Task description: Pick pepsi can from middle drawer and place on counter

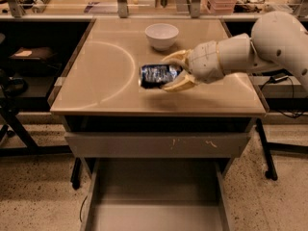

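The pepsi can (pixel 157 75), dark blue with light markings, lies sideways between the yellowish fingers of my gripper (pixel 169 73), over the middle of the beige counter (pixel 96 66). The gripper is shut on the can and reaches in from the right on a white arm. I cannot tell if the can touches the countertop. The middle drawer (pixel 154 196) is pulled open below the counter, and the part of its grey floor that shows is bare. The green can is hidden behind the arm.
A white bowl (pixel 161 35) stands at the back of the counter, just behind the gripper. A closed grey drawer front with orange scuffs (pixel 159 144) sits above the open drawer. Dark shelving and black stand legs flank the counter on the left.
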